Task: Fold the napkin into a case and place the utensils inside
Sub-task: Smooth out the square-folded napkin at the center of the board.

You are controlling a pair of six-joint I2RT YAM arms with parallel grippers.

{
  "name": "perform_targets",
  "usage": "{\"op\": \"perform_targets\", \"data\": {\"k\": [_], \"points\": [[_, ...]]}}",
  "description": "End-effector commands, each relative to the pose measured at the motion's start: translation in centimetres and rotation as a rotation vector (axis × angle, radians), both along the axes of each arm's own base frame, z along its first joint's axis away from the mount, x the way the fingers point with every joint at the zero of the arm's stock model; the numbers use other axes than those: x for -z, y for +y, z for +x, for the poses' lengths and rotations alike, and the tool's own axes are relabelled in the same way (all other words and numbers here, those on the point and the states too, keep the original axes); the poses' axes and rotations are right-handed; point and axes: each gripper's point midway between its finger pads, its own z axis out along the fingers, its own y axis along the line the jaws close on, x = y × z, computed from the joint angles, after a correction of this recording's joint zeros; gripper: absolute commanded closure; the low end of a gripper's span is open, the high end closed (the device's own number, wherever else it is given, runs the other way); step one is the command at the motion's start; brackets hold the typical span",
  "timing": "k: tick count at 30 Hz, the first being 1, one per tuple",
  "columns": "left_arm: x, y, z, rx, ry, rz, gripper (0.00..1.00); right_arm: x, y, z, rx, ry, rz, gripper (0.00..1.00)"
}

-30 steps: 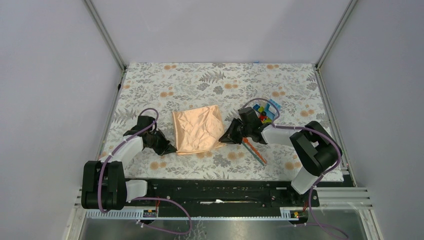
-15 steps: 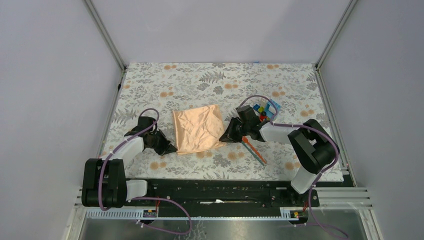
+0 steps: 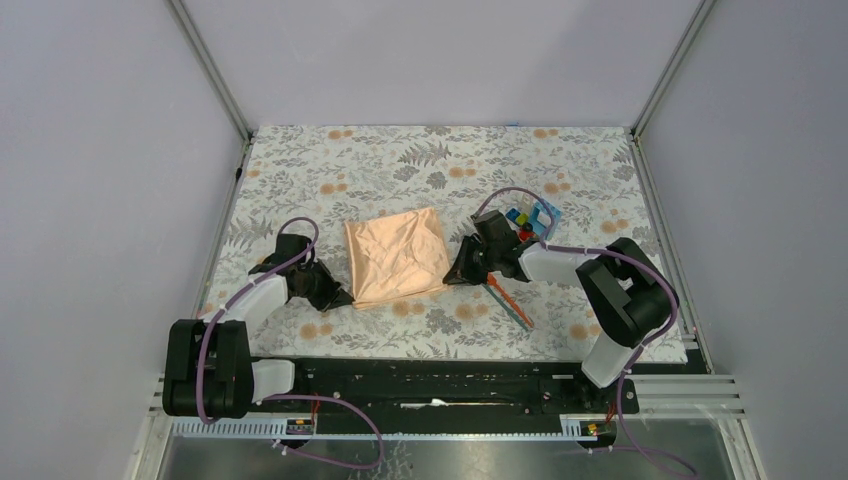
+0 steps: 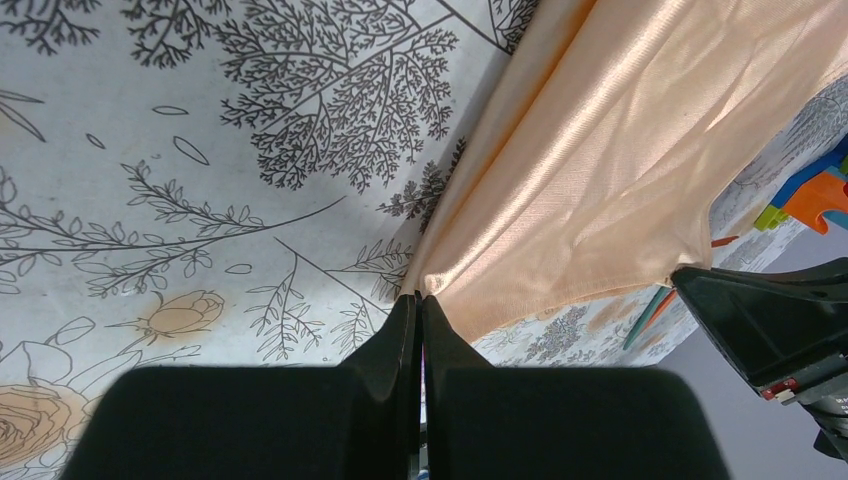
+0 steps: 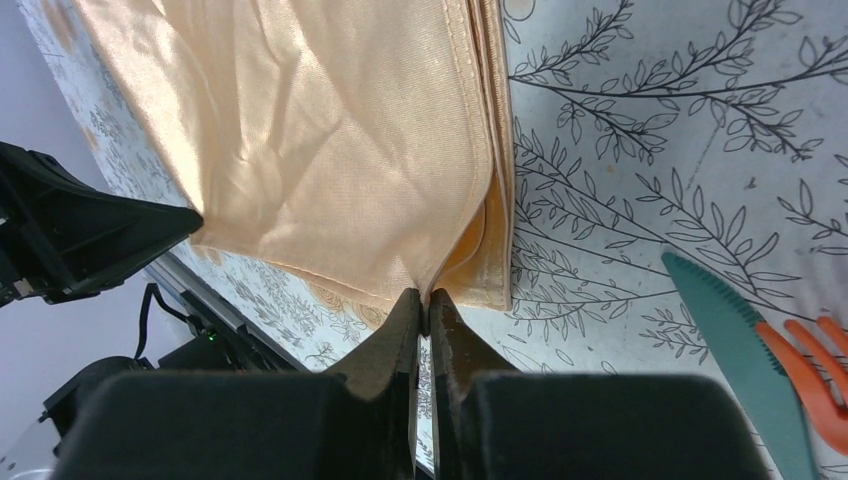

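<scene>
- Left gripper point(image 3: 338, 297): jaws clenched, fingertips pressed together with no gap in the left wrist view point(image 4: 420, 298). They pinch the napkin's corner at about 7 o'clock of the cloth. The corner is drawn to a point right at the tips.
- Napkin point(image 3: 397, 257): peach-orange satin, folded to a rough square with several layers and some wrinkles. It lies flat on the table mat point(image 3: 400, 165), near the mat's centre and between the two grippers. Stacked hemmed edges show along its right side in the right wrist view point(image 5: 330, 140).
- Right gripper point(image 3: 455, 275): jaws clamped nearly tight point(image 5: 421, 295) on the cloth at its 4 o'clock corner. Only the top layer appears to run into the tips. The lower layers lie on the mat just beside them.
- Utensils point(image 3: 508, 300): a teal knife point(image 5: 740, 350) and an orange fork point(image 5: 815, 365) side by side on the mat. They lie outside the napkin, at 4 o'clock from it, just past the right gripper and apart from the cloth.
- Toy blocks point(image 3: 528, 222): a multicoloured cluster at 2 o'clock from the napkin, behind the right wrist.
- Obstruction: the right arm lies between the blocks and the utensils.
</scene>
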Motion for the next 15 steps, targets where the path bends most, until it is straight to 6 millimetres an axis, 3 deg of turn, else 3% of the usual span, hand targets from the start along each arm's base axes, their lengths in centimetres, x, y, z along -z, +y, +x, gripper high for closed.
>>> {"op": "perform_targets", "data": {"k": [1,3,5,9,12,15], "points": [[-0.2,0.0,0.6,0.003,-0.028,0.006,0.99,0.2,-0.1,0.9,-0.003,-0.030,-0.021,1.00],[-0.2,0.2,0.4,-0.008,-0.025,0.016,0.92,0.4,-0.1,0.9,-0.006,-0.029,-0.022,0.96],[-0.8,0.4,0.6,-0.019,-0.036,0.025,0.72,0.4,-0.2,0.9,-0.011,-0.034,-0.029,0.87],[-3.4,0.3,0.9,-0.004,-0.077,0.026,0.57,-0.5,-1.2,0.7,-0.063,-0.056,-0.102,0.67],[-6.0,0.1,1.2,0.020,-0.145,0.018,0.55,-2.4,-2.5,0.7,-0.114,-0.129,-0.169,0.55],[-7.7,-1.4,1.7,0.048,-0.207,-0.082,0.67,-4.2,-2.5,0.6,-0.192,-0.179,-0.182,0.53]]}}
